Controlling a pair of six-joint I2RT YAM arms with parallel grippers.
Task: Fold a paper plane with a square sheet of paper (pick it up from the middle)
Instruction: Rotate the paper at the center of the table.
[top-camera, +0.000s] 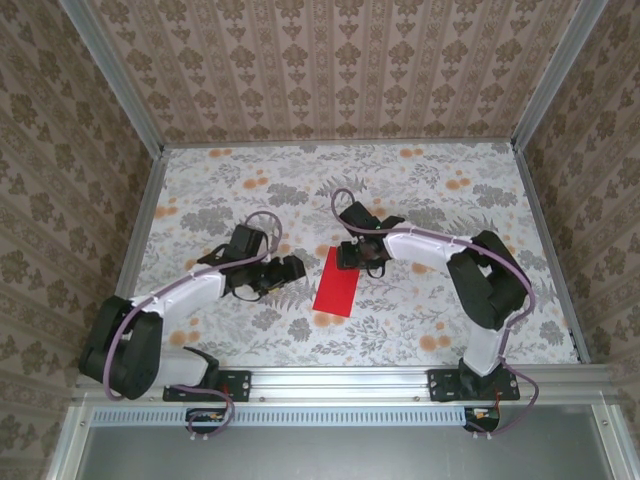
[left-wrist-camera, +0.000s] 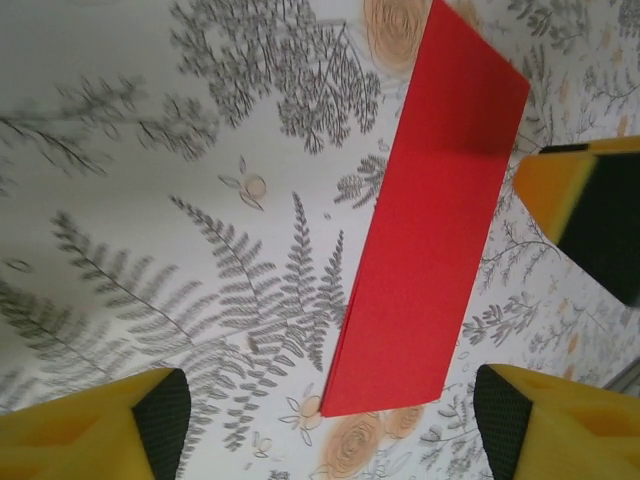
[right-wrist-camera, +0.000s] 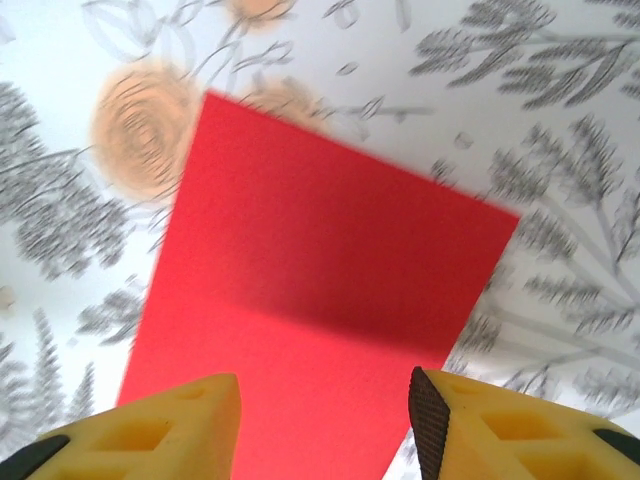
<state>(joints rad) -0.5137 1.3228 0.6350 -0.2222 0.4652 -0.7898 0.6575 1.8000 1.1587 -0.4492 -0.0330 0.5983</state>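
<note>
- My work table (top-camera: 450, 300): flat surface, white floral print with grey ferns and orange blooms.
- Red sheet of paper (top-camera: 337, 281): rectangular, lying flat at frame centre.

Brown damask-patterned walls (top-camera: 330, 60) enclose a table (top-camera: 455, 215) covered in grey-and-orange floral print, framed by aluminium rails (top-camera: 340, 378).

I see my left arm (top-camera: 185, 290) and right arm (top-camera: 430, 248) white-shelled with black joints, lilac cables (top-camera: 263, 215) looping along them. The left claw (left-wrist-camera: 325, 425) and right claw (right-wrist-camera: 325, 425) have yellow fingers (left-wrist-camera: 80, 430) and black pads (right-wrist-camera: 428, 420).
</note>
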